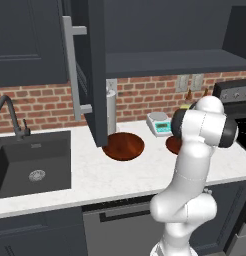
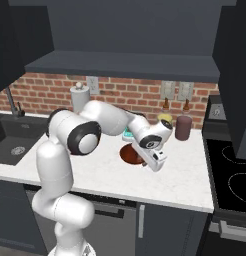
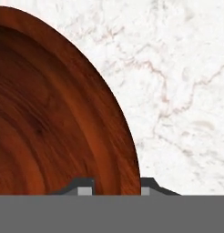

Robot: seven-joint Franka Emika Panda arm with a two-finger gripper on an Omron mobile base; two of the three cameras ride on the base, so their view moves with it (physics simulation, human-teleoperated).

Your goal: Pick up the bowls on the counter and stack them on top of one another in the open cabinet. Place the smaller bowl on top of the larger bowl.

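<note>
Reddish-brown bowls: 2 on the white marbled surface. Larger bowl sits just right of the open cabinet's door, close under its lower edge. Smaller bowl sits further right, in front of the white scale, partly behind the arm. Both lie flat, opening up; round, so no long axis. End effector is down at the smaller bowl's near rim, one finger inside & one outside, pinching the rim. In hand view bare marble lies open beyond the bowl edge. Open cabinet shelf above has free room. 1 sink at far left, stove at right, dark jar & yellow item near back wall. Front strip of surface is free.
</note>
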